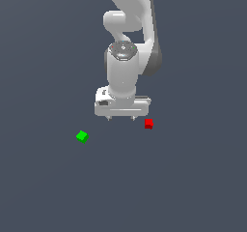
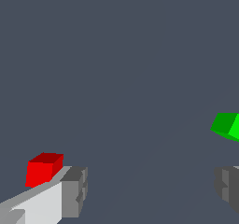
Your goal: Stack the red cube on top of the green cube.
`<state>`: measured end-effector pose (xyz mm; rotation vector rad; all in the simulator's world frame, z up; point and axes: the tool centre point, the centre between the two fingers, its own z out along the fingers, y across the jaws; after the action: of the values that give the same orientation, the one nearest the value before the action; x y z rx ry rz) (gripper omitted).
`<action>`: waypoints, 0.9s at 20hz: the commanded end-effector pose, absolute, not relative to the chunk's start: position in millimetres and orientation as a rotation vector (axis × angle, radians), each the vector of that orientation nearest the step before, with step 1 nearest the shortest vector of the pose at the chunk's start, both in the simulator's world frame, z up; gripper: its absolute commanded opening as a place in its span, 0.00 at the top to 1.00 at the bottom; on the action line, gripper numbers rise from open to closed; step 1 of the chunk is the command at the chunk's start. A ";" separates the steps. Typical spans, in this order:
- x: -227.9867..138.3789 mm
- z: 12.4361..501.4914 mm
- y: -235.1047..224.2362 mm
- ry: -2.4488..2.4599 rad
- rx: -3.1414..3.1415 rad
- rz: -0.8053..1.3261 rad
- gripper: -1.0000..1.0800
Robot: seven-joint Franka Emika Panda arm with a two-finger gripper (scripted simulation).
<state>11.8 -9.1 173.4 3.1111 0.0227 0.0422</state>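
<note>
One red cube (image 1: 148,123), one green cube (image 1: 82,137), one gripper (image 1: 121,118)

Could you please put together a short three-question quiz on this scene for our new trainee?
1. True or false: the red cube already sits on the green cube.
2. In the exterior view, which cube lies nearer the gripper? A) red B) green C) both equally near
3. Fill in: in the wrist view the fingers stand wide apart with ____ between them.

Key
1. False; the cubes rest apart on the floor.
2. A; the red cube is just off the gripper's side, on the exterior view's right, while the green cube is farther off, on the exterior view's left.
3. Nothing; the gripper is open and holds no cube.
</note>
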 end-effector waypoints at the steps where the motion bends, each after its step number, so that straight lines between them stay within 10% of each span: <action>1: 11.8 173.4 -9.1 0.023 3.111 0.042 0.04; 18: -30.1 114.8 70.6 -0.055 3.127 0.018 0.04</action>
<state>-23.7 58.1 123.6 3.1251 -0.0443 0.0217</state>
